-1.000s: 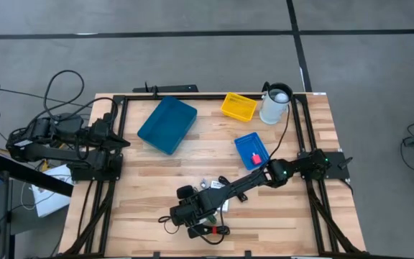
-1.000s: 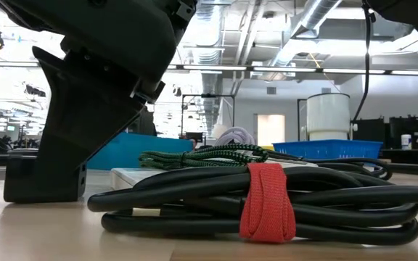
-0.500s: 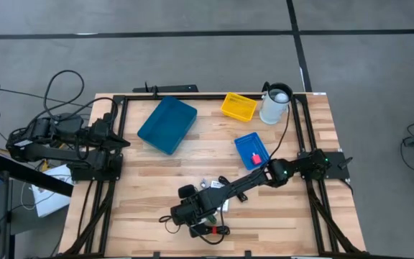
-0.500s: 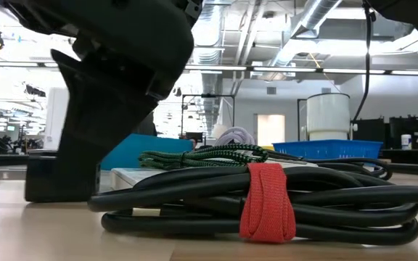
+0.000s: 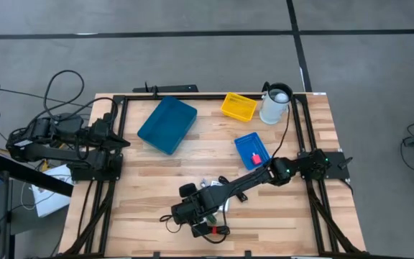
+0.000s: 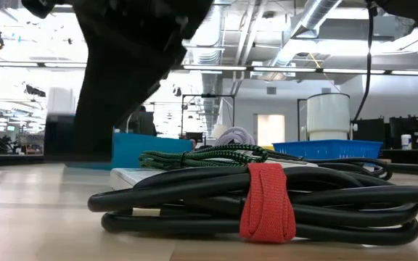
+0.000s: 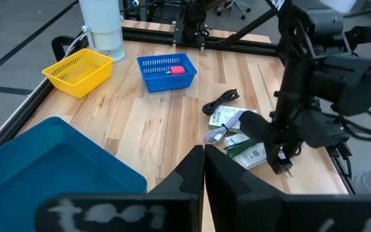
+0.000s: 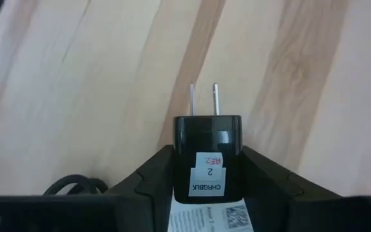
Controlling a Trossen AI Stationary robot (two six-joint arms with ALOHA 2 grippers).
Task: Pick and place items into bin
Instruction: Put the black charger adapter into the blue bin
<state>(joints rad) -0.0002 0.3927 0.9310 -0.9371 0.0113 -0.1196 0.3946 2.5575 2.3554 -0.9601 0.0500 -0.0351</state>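
My right gripper (image 5: 186, 215) hangs over the table's near middle, shut on a black wall charger (image 8: 208, 151) with two metal prongs and a white label. In the low view the charger (image 6: 78, 138) floats above the wood. Beside it lie the other items: a coiled black cable with a red strap (image 6: 267, 199), a green cord (image 6: 202, 156) and white printed cards (image 7: 237, 120). A red-pink piece (image 5: 256, 158) lies in the small blue basket (image 5: 246, 144). My left gripper (image 7: 203, 169) waits shut at the table's left edge. My right gripper pinches the charger's body by its two opposite sides (image 8: 180, 161) between its two fingers (image 8: 263, 174). The fingers slant steeply down from above. The prongs (image 8: 203, 100) stick out past the fingertips toward the table. The charger is lifted clear of the wood.
A large blue bin (image 5: 167, 124) lies at the far left-middle. A yellow basket (image 5: 238, 106) and a white cylinder (image 5: 275, 104) stand at the far right. Black frame rails (image 5: 121, 180) run along the table's sides.
My right gripper has risen, still shut on the charger. The charger stood on the table a second ago, shifted a little along it, and now hangs clear above the wood. The cable pile has stayed where it was.
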